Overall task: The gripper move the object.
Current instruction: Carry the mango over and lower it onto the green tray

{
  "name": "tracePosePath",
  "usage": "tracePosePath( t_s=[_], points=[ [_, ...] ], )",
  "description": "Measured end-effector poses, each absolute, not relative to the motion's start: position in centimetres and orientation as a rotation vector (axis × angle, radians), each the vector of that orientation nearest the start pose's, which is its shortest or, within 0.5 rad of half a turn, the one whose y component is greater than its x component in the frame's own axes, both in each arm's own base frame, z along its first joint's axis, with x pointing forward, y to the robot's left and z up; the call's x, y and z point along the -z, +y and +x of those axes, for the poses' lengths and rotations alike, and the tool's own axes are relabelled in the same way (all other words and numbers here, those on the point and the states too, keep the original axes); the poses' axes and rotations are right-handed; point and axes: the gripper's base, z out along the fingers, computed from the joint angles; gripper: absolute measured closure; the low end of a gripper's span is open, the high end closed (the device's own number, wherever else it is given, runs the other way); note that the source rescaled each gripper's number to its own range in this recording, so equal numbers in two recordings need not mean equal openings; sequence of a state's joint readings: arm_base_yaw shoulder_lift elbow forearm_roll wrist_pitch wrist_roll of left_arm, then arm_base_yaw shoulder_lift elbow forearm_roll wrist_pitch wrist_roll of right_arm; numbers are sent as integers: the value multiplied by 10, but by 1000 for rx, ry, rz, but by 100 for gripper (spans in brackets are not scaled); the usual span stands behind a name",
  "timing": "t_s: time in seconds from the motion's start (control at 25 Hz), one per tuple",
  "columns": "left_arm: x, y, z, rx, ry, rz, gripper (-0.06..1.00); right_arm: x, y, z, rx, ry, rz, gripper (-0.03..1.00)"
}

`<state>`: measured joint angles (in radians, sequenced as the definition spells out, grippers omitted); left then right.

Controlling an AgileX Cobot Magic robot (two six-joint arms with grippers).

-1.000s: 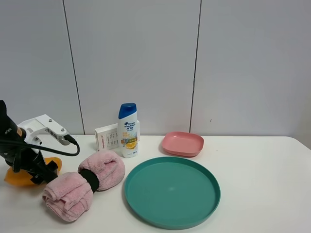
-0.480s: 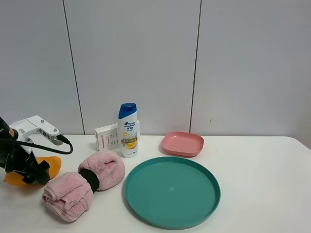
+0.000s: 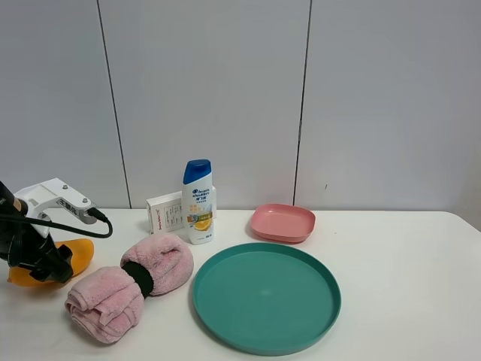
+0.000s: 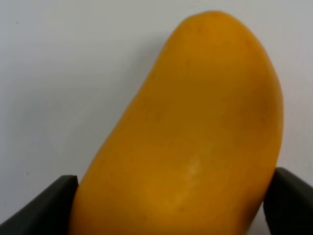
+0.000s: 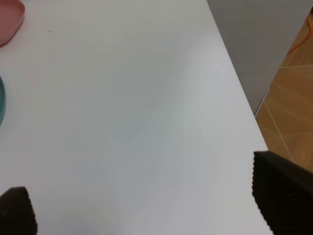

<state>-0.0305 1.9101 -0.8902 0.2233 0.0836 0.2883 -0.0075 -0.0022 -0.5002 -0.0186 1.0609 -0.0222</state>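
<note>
White table (image 3: 406, 301), left edge: mango (image 4: 186, 132) sits between the jaws of my left gripper (image 3: 43, 259), long axis running out ahead; they flank it closely, though whether gripping I cannot tell.

Mango (image 3: 77, 253): half hidden behind left end effector (image 3: 46, 262).
Mango base: cropped in wrist view.
Box (image 3: 164, 211) print: too small.

The left arm (image 3: 10, 226) is bulky and black, with white bracket (image 3: 54, 197), looping black cable (image 3: 74, 230) and black hand (image 3: 46, 262).
</note>
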Motion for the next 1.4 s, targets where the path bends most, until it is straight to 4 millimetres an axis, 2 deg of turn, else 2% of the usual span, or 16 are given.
tracePosePath(
  t_s=[0.12, 0.32, 0.56, 0.64, 0.72, 0.92, 1.08, 1.24, 1.4],
  points=[
    [-133, -9, 345, -191, 2466, 600, 94, -277, -1, -5, 41, 2042, -14, -3],
    [-199, -19, 333, -132, 2337, 423, 94, -277, -1, -5, 41, 2042, -14, -3],
    [-268, -59, 294, 110, 2215, 289, 94, -277, -1, -5, 41, 2042, -14, -3],
    [-283, -77, 281, 207, 2176, 300, 94, -277, -1, -5, 41, 2042, -14, -3],
    [-291, -96, 271, 277, 2145, 356, 94, -277, -1, -5, 41, 2042, -14, -3],
    [-290, -147, 253, 402, 2111, 585, 94, -277, -1, -5, 41, 2042, -14, -3],
    [-277, -177, 252, 396, 2077, 760, 94, -277, -1, -5, 41, 2042, -14, -3],
    [-249, -194, 267, 335, 2064, 824, 94, -277, -1, -5, 41, 2042, -14, -3],
    [-209, -202, 284, 278, 2116, 836, 94, -277, -1, -5, 41, 2042, -14, -3]
  ],
)
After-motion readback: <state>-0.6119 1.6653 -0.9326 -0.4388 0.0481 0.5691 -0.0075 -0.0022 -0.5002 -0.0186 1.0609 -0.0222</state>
